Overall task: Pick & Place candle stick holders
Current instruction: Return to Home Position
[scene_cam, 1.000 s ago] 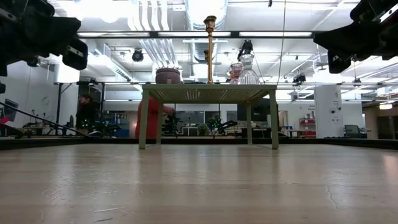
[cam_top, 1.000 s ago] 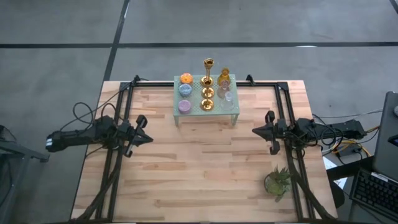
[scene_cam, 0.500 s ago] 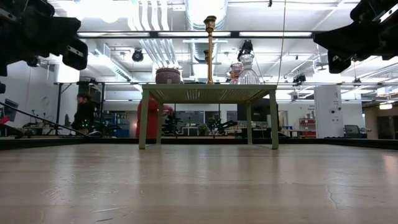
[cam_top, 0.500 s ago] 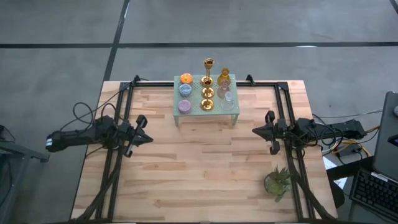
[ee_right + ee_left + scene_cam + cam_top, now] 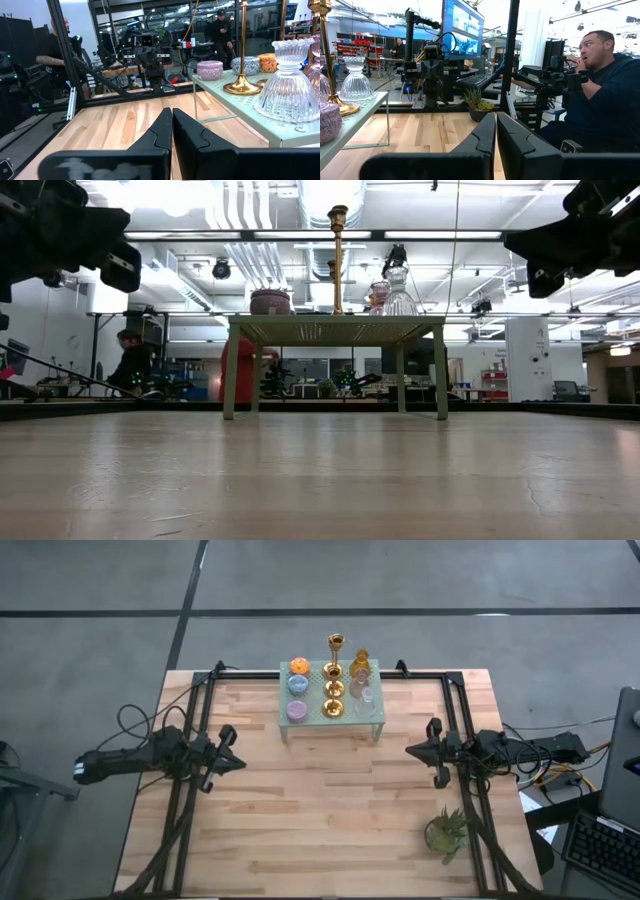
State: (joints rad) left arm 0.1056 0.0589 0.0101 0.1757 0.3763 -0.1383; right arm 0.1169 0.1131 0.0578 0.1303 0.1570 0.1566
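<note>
Holders on rack, L gripper, R gripper closed at sides

We see two slim arms, matte black all over: the left arm trails looped black cables by the worktop's left edge, while the right arm carries a bundle with orange and yellow leads past the right edge. Each ends in a forked black head, the left pincer and the right pincer. Up close we find the fingers dark, flat-sided and angular, and on the right carriage bar a pale marking, too blurred to read.
</note>
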